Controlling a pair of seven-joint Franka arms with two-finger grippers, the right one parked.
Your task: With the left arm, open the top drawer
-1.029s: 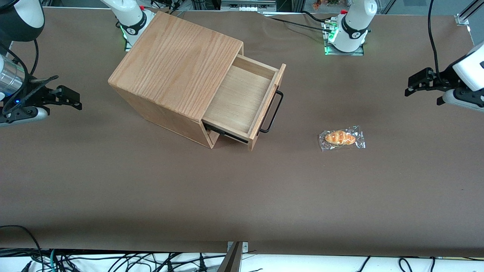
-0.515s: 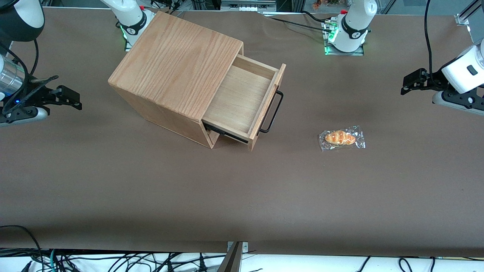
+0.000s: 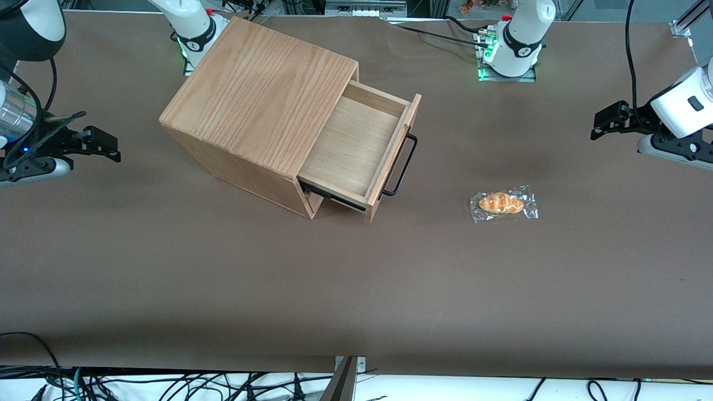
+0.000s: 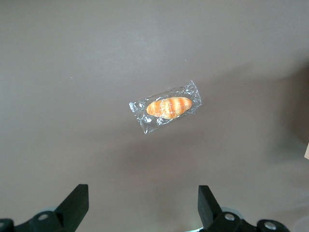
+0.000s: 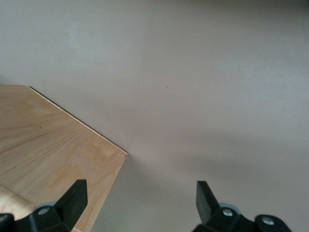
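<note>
In the front view, the top drawer (image 3: 356, 147) sat pulled well out of the cabinet (image 3: 259, 108), a little left of centre in the upper half of the frame, its bare wooden floor showing and nothing in it. Its thin black handle (image 3: 402, 165) stuck out from the drawer front toward the working arm's end of the table. The left arm (image 3: 682, 106) hung at the right edge of the frame, its gripper (image 3: 604, 120) well apart from the handle and holding nothing. A wrapped bread roll (image 3: 503, 203) lay on the brown table (image 3: 356, 289) right of centre, between the cabinet and that gripper and nearer the camera than either. By the look of it the drawer was a stiff, light wooden box on black side rails, likely to slide easily; the handle's straight middle bar seemed the only sensible place to grip. No brand or readable writing showed on the cabinet or the wrapper. In the left wrist view, the two black fingers (image 4: 77, 203) stood wide apart above bare table, with the roll in its clear, crinkled wrapper lying between and past them. In the right wrist view, mostly a side of the cabinet and plain table showed.
</note>
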